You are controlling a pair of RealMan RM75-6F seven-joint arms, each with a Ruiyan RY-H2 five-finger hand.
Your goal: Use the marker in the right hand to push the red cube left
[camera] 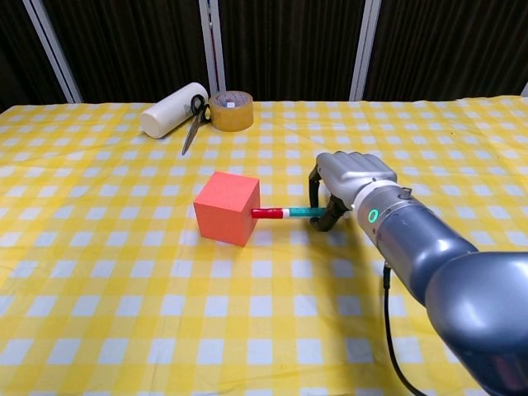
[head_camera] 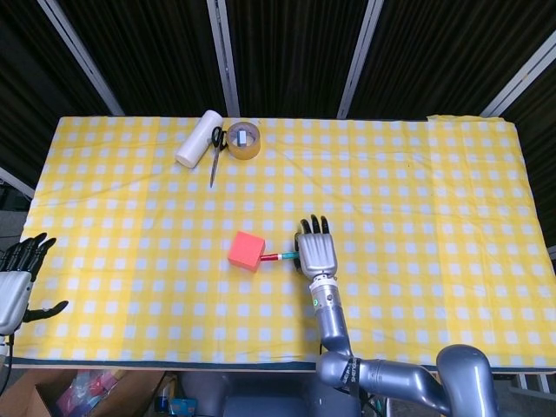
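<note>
The red cube (head_camera: 247, 250) (camera: 226, 207) sits on the yellow checked cloth a little left of the table's middle, turned slightly askew. My right hand (head_camera: 316, 252) (camera: 347, 182) grips a teal marker with a red cap (head_camera: 280, 257) (camera: 285, 213) that lies level and points left. Its red tip touches the cube's right face. My left hand (head_camera: 16, 280) hangs off the table's left front corner, fingers spread and holding nothing; only the head view shows it.
At the back left lie a white roll (head_camera: 199, 138) (camera: 173, 109), scissors (head_camera: 215, 154) (camera: 192, 120) and a tape roll (head_camera: 242, 140) (camera: 230, 110). The table's front edge (head_camera: 174, 363) runs just below my right forearm.
</note>
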